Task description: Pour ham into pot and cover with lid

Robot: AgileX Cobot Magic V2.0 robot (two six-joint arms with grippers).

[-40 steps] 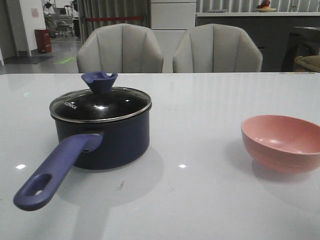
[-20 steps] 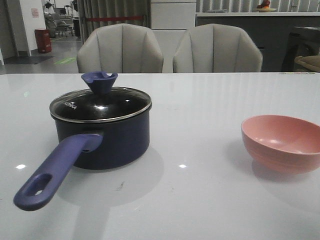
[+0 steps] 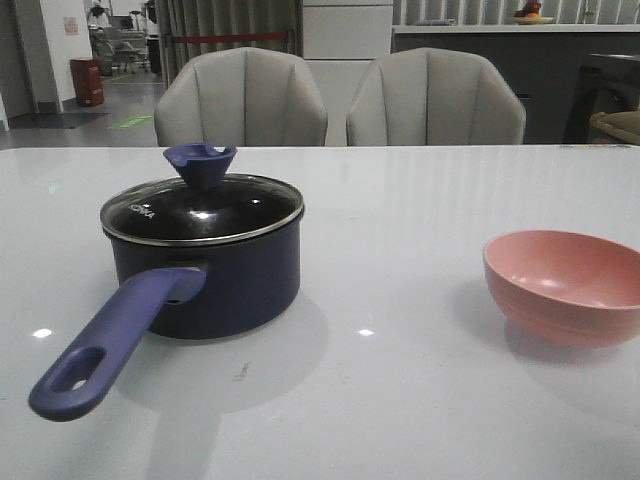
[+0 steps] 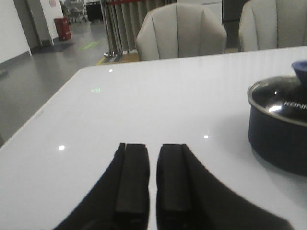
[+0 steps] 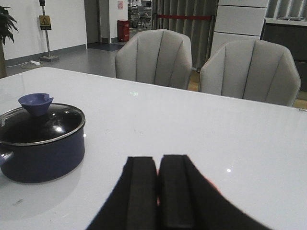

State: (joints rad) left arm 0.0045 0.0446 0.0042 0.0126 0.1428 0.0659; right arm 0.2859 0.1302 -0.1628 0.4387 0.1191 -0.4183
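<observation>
My left gripper (image 4: 153,177) holds nothing, its fingers nearly together with a thin gap between them. The pot (image 4: 280,139) sits ahead and off to my right of it, the lid (image 3: 200,205) seated flat on its rim. My right gripper (image 5: 157,191) is pressed closed and empty; the pot stands well off to its left. The pink bowl (image 3: 565,285) rests apart on the table (image 3: 400,380).
</observation>
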